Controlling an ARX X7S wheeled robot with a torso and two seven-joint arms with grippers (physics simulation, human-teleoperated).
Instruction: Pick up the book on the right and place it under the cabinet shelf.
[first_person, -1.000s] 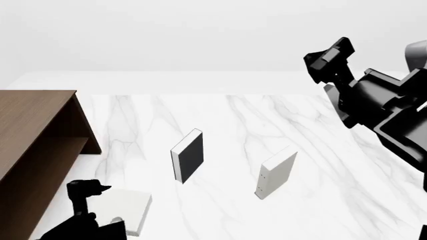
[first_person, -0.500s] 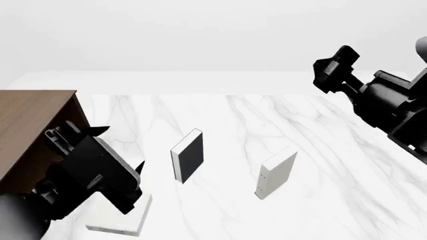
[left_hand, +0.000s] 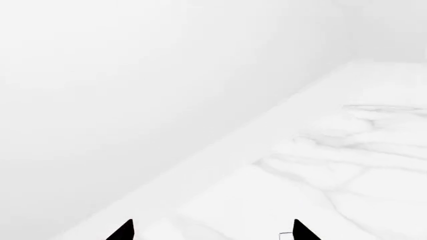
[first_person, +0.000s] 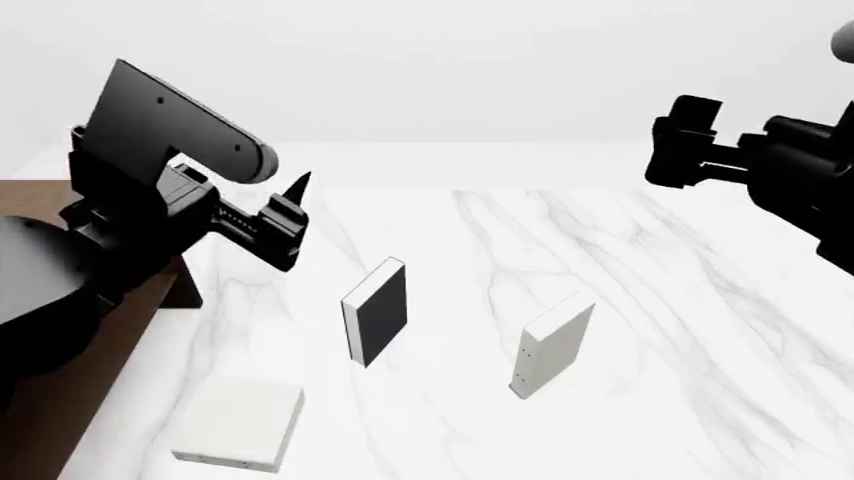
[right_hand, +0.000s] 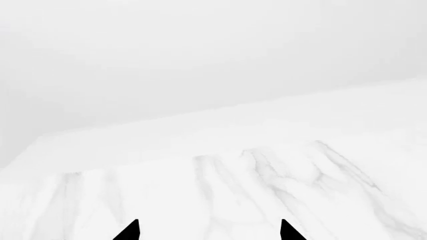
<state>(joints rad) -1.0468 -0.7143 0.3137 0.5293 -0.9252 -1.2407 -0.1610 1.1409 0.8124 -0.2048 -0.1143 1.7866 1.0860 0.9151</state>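
The book (first_person: 551, 345), thin and pale grey-white, stands upright on the marble table (first_person: 667, 330) at the right of the three books. The dark brown cabinet shelf (first_person: 54, 400) is at the far left, mostly hidden behind my left arm. My left gripper (first_person: 292, 224) is open and empty, raised above the table to the left of the books; its wrist view (left_hand: 213, 232) shows only table and wall. My right gripper (first_person: 670, 140) is open and empty, high at the right, far above and behind the book; its wrist view (right_hand: 210, 232) shows bare marble.
A black-covered book (first_person: 376, 310) stands upright left of the task book. Another pale book (first_person: 240, 427) lies flat near the front left, beside the cabinet. The table's far edge (first_person: 534, 150) meets a plain white wall.
My left arm has swung up from the front left corner and now covers most of the cabinet, gripper raised. My right gripper has drifted slightly right. The books have not moved.
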